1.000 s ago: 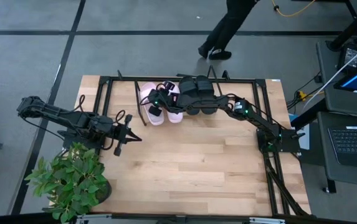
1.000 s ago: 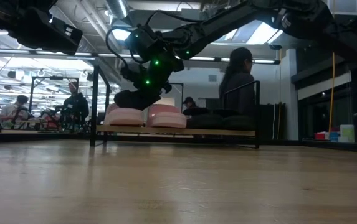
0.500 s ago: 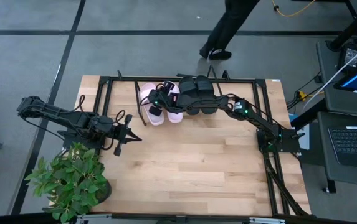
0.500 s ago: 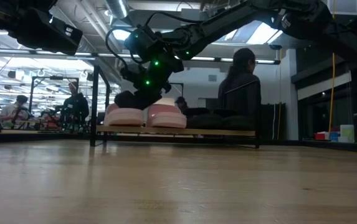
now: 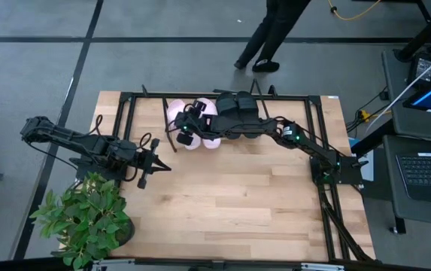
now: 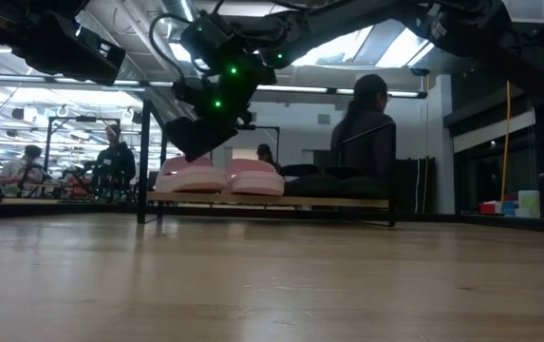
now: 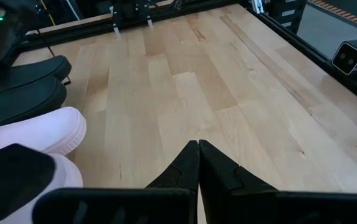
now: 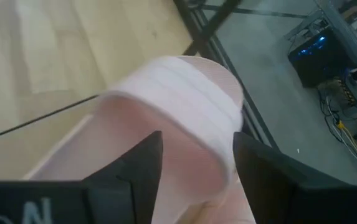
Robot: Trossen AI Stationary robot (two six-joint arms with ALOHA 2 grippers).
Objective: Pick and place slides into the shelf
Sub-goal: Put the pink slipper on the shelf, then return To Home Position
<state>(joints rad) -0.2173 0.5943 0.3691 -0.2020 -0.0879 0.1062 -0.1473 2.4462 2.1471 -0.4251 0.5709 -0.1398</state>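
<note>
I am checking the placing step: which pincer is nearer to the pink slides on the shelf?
Right. The right pincer, open, hangs directly over the pink slides. The left pincer, shut, waits apart over bare table, nearer the plant.

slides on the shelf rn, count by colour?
Pink slides: 2, side by side
Black slides: 2, beside the pink pair
Total: 4, all on the shelf
</note>
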